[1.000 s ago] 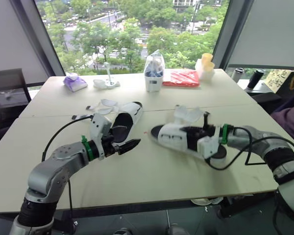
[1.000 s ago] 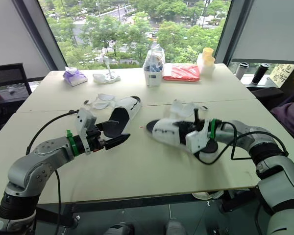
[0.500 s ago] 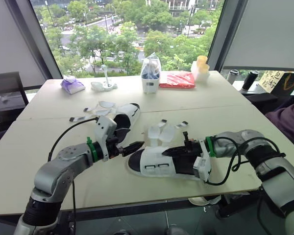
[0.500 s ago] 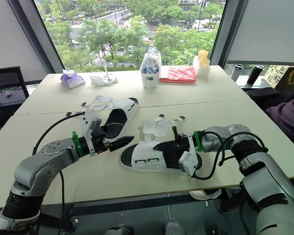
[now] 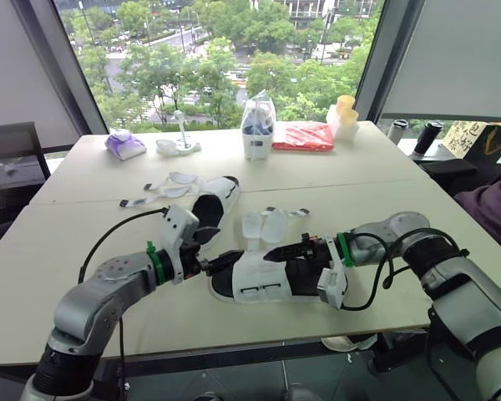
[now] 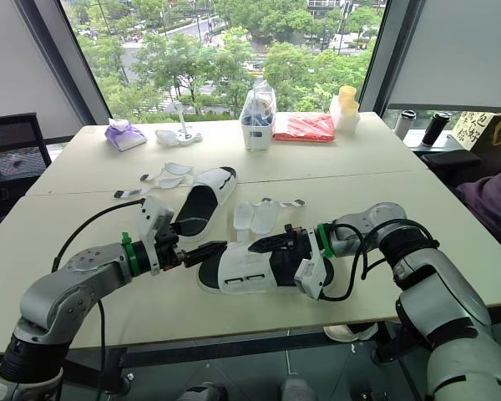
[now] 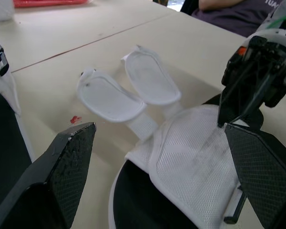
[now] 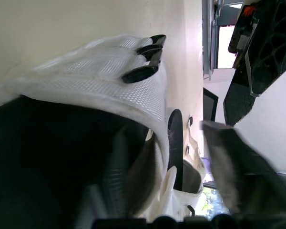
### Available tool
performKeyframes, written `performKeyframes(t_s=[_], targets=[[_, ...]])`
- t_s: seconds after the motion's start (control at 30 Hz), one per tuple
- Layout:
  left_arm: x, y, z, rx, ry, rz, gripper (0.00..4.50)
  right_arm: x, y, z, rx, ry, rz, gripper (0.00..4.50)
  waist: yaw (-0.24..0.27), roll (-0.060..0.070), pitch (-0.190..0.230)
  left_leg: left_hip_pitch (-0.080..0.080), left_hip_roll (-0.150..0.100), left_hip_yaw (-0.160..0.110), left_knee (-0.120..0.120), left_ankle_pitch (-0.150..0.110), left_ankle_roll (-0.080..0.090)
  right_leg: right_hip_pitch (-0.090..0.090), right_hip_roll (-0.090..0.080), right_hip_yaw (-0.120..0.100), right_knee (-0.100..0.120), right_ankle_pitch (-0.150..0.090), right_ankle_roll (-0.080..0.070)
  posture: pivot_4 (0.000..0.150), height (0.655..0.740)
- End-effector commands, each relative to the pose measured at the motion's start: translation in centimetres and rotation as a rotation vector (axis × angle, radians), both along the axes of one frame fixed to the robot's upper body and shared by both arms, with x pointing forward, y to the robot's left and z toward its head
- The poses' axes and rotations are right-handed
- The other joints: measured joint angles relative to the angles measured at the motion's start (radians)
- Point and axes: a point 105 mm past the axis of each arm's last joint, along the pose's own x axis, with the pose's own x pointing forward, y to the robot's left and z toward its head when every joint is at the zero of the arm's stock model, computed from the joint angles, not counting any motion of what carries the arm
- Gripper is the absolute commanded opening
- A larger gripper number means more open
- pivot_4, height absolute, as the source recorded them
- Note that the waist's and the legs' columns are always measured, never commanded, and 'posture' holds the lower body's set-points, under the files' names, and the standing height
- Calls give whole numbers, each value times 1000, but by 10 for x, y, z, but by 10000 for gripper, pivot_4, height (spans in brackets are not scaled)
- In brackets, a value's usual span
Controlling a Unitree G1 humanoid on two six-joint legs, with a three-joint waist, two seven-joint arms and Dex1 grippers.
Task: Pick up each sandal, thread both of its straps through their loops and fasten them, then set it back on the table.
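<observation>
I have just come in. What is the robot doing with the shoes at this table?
The robot is working on a white sandal near the front of the table. Its right gripper is letting go of the sandal. Its left gripper is open, with its fingers on either side of the sandal's other end. The sandal's two straps are not fastened yet; they lie spread flat on the table. A second sandal lies farther back, its straps also open.

Silver-grey arms (image 5: 100, 288) carry green wrist bands (image 5: 153, 261), black cables (image 5: 108, 238), seemingly white housings (image 5: 177, 238), textured black fingers (image 7: 62, 176).
</observation>
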Motion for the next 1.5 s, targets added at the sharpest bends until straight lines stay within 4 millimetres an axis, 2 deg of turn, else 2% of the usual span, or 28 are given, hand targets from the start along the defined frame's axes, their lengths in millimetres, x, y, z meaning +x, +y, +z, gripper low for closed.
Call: performKeyframes(t_s=[0.03,0.2,0.23,0.3,0.4,0.47,0.53,0.57,0.67,0.7,0.77,0.87,0.97,1.1,1.23,1.27,1.37,1.5], targets=[[3,9,-6,27,-15,10,45000,7,-17,16,47,-30,-77,44623,3,0,0,0,0,0,0,0,0,0,0,0,0,0,0,1500,7400],[1,10,-22,155,-54,-84,45000,11,-53,36,109,-56,-212,44623,13,0,0,-1,0,0,0,0,0,0,0,0,-1,0,0,1500,7400],[-2,10,-27,185,-58,-123,42395,13,-62,41,114,-65,-255,44941,13,0,0,-2,0,0,0,0,0,0,-1,0,-1,0,0,1500,7400],[-5,9,-34,223,-61,-179,36290,17,-77,48,118,-80,-329,45000,12,0,0,-2,0,1,0,0,0,0,-1,0,-2,0,0,1500,7400],[-7,5,-46,290,-72,-260,21619,27,-102,59,192,-59,-491,45000,9,0,0,-2,0,1,0,-1,1,0,-2,0,-2,0,0,1500,7400],[-8,0,-53,317,-74,-309,10644,36,-114,68,314,5,-623,45000,9,0,1,-2,1,1,0,-1,1,0,-2,0,-2,-1,0,1500,7400],[-7,-5,-59,343,-72,-346,266,49,-120,79,529,196,-777,45000,9,-1,1,-2,4,1,0,-1,2,1,-2,0,-2,0,0,1500,7400],[-7,-8,-61,361,-72,-366,266,53,-120,83,654,370,-834,45000,9,-1,1,-1,5,1,1,-1,2,2,-1,-1,-2,0,0,1500,7400],[-7,-15,-64,384,-83,-396,266,47,-107,82,843,849,-865,45000,13,1,1,-1,7,-2,1,-1,2,1,0,0,-1,0,0,1500,7400],[-7,-20,-63,369,-87,-406,266,43,-99,73,880,1124,-898,45000,14,2,1,-2,7,-2,1,-1,2,0,0,0,-1,0,0,1500,7400],[-8,-28,-60,348,-94,-423,266,29,-78,61,900,1540,-906,45000,17,2,1,-3,7,-4,1,-1,2,-1,0,0,0,0,0,1500,7400],[-9,-34,-58,342,-100,-433,266,27,-63,60,985,1891,-921,45000,21,2,1,-7,8,-6,1,-2,2,-4,1,-2,-1,-3,4,1500,7400],[-9,-35,-58,341,-105,-431,266,30,-55,53,1037,2138,-967,45000,25,2,1,-10,9,-3,1,-2,2,-7,1,-3,-2,-2,2,1500,7400],[-7,-33,-55,339,-121,-400,266,53,-62,31,1292,2466,-1095,45000,41,2,1,-13,9,0,1,-1,2,-11,0,-2,-4,2,-2,1500,7400],[-8,-34,-55,335,-129,-381,266,65,-52,32,1391,2573,-1087,45000,43,2,1,-22,9,2,1,-1,3,-18,1,-3,-4,2,-2,1500,7400],[-8,-34,-55,336,-130,-379,266,70,-51,31,-1431,-2562,1107,45000,41,2,1,-23,9,3,2,-1,3,-20,1,-3,-4,3,0,1500,7400],[-8,-35,-54,335,-135,-369,266,85,-50,24,-1510,-2422,1148,45000,36,2,1,-23,9,4,2,-1,3,-21,2,-3,-3,5,2,1500,7400],[-8,-37,-53,334,-141,-355,266,103,-47,29,-1605,-2352,1079,45000,34,3,1,-23,10,4,2,-1,3,-20,4,-3,-2,5,1,1500,7400]])
